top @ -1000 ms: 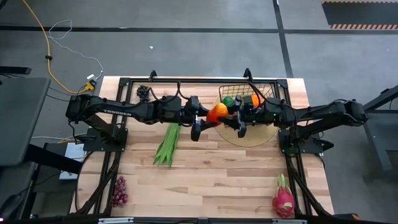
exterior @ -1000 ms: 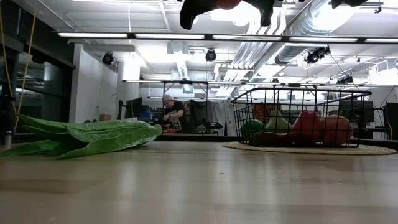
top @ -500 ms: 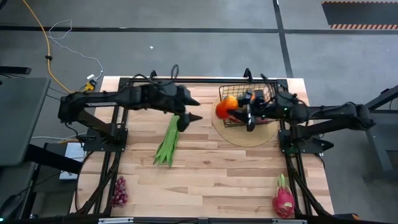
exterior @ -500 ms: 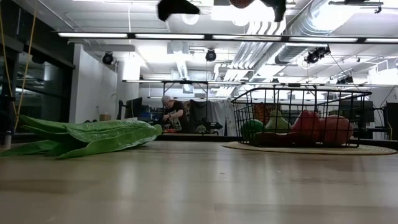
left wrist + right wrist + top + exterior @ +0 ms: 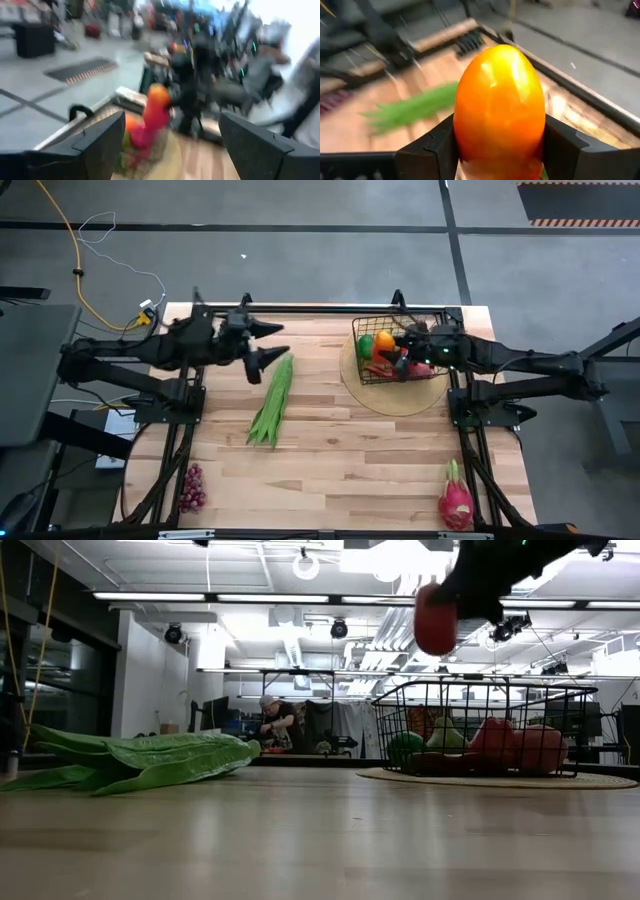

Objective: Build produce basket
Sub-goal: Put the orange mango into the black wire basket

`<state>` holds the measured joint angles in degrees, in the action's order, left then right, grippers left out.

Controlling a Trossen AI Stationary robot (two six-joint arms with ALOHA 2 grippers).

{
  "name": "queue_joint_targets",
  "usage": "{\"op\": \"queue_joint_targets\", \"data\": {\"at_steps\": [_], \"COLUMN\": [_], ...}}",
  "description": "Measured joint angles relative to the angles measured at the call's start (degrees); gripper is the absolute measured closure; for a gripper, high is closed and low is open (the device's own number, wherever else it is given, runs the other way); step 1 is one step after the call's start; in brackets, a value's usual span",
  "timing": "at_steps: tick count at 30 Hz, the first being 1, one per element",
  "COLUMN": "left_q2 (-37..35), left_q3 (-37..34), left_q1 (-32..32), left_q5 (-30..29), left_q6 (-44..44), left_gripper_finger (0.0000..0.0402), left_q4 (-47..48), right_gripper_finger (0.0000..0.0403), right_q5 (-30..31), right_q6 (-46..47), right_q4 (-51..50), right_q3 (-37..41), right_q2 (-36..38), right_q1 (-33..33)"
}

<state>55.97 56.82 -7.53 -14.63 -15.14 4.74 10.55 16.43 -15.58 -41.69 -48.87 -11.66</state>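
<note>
1. High view: the right gripper (image 5: 400, 358) clamps an orange pepper (image 5: 384, 343) above the basket (image 5: 432, 321)
2. Left gripper (image 5: 266, 345), fingers spread and empty, hangs beside the green beans (image 5: 270, 402)

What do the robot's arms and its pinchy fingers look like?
Both arms are dark, almost black, built from long thin jointed segments. The left gripper ends in two pointed dark fingers. The right gripper has two broad, flat, matte black fingers with angular edges. Small green lights glow on the right arm's wrist.
</note>
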Motion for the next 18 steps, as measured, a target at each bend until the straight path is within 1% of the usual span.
{"op": "queue_joint_targets", "data": {"at_steps": [2, 4, 6, 9, 12, 18], "left_q2": [-2.72, -4.62, -6.01, -7.03, -7.18, -7.18], "left_q3": [-4.69, -7.94, -9.81, -10.6, -10.63, -10.65], "left_q1": [0.58, 0.79, 0.81, 0.81, 0.81, 0.35], "left_q5": [-2.26, -3.15, -3.23, -3.48, -3.61, -3.8], "left_q6": [-2.3, -5.45, -8.41, -10.2, -10.2, -10.25], "left_gripper_finger": [0.0091, 0.0091, 0.0091, 0.0091, 0.0092, 0.0092], "left_q4": [-5.17, -6.72, -6.69, -6.81, -6.41, -4.6], "right_gripper_finger": [0.0199, 0.0199, 0.0198, 0.0198, 0.0198, 0.0178], "right_q5": [-0.04, -0.35, -2.17, -5.07, -5.54, -2.17], "right_q6": [-0.49, -1.9, -3.11, -4.85, -6.41, -12.41], "right_q4": [-2.18, -4.3, -6.02, -7.13, -9.05, -9.64], "right_q3": [0.0, 0.0, 0.0, 0.0, 0.02, 0.02], "right_q2": [-1.55, -3.34, -5.49, -8.79, -12.35, -18.58], "right_q1": [-1.5, -2.85, -4.22, -5.93, -7.15, -8.38]}}
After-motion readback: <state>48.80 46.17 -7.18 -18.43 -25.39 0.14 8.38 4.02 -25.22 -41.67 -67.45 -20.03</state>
